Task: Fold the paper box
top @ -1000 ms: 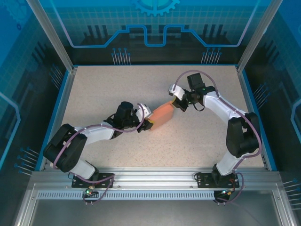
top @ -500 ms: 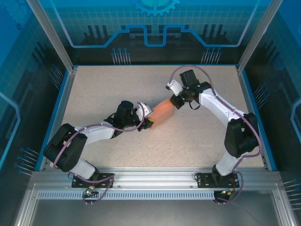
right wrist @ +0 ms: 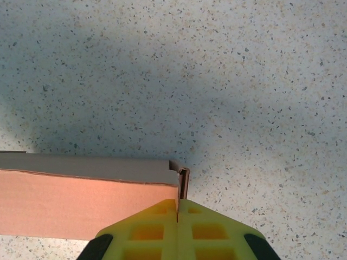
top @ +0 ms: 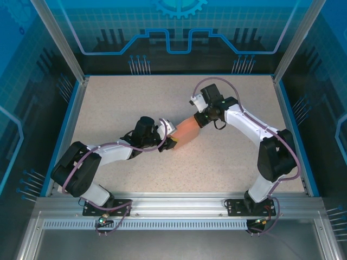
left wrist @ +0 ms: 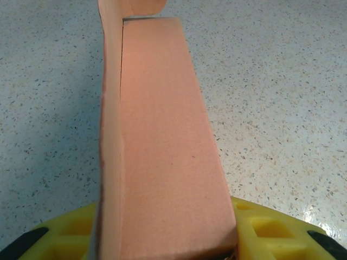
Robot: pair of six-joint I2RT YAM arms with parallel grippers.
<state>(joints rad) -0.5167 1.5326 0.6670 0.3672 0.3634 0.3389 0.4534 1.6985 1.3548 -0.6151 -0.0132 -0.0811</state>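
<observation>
The salmon-pink paper box (top: 185, 130) hangs just above the table's middle, held between both arms. My left gripper (top: 172, 142) is shut on its near end. In the left wrist view the box (left wrist: 162, 135) runs away from me between the yellow fingers (left wrist: 271, 230), and a rounded flap (left wrist: 133, 5) stands up at its far end. My right gripper (top: 201, 119) is shut, its tips against the box's far end. In the right wrist view the box (right wrist: 81, 203) lies to the left of the closed jaws of that gripper (right wrist: 178, 208), with a narrow end flap (right wrist: 185, 183) just past them.
The speckled tabletop (top: 119, 103) lies open around both arms. A blue raised border (top: 73, 114) frames it, and an aluminium rail (top: 179, 203) runs along the near edge by the arm bases.
My right gripper has turned at the box's far end. The box has stayed in place. The left gripper keeps its hold.
</observation>
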